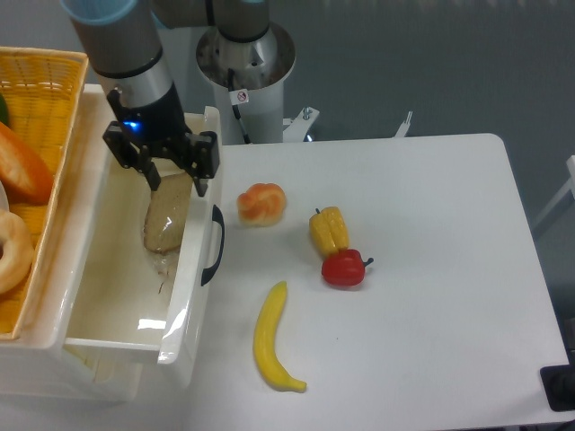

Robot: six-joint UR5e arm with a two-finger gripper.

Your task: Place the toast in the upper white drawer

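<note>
Tan toast (167, 222) | plastic-wrapped | out of claw (177, 186) | inside drawer (184, 296)

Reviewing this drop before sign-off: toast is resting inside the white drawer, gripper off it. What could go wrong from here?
1. The toast rests close to the upper white drawer's front wall; now released, it may be left leaning on that wall instead of lying flat.
2. Its loose plastic tail could snag the gripper on retreat.
3. The fingers sit near the rim; a sideways exit may bump it.
</note>
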